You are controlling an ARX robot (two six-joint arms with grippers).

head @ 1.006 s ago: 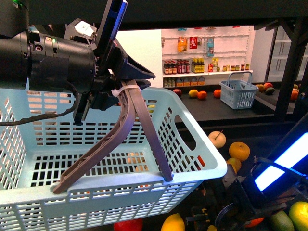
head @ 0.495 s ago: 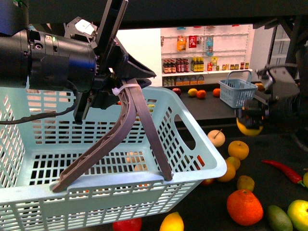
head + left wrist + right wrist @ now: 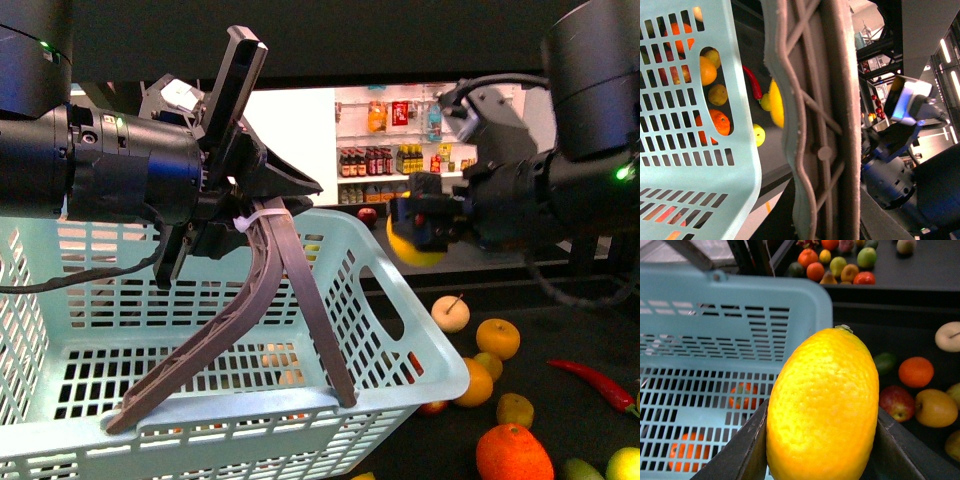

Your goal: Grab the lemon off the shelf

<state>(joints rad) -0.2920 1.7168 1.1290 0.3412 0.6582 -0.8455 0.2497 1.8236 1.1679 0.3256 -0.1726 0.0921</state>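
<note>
The yellow lemon [image 3: 413, 251] hangs in the air just right of the light blue basket [image 3: 420, 372], above its right rim, with my right gripper [image 3: 425, 228] shut on it. In the right wrist view the lemon [image 3: 822, 405] fills the space between the two dark fingers [image 3: 746, 452], with the basket's corner right behind it. My left gripper [image 3: 243, 216] is shut on the brown basket handle [image 3: 268, 268] and holds the basket up in front of the shelf [image 3: 585, 335]. The handle [image 3: 825, 125] runs down the middle of the left wrist view.
Loose fruit lies on the black shelf tray below right: an orange [image 3: 513, 452], a pale apple [image 3: 450, 313], a red chilli [image 3: 590, 380]. More fruit shows through the basket's slots. White wall shelves with bottles [image 3: 400, 135] stand far behind.
My right gripper has risen from low on the tray and moved left with the lemon, ending close to the basket's right rim. The basket and left arm have barely shifted.
</note>
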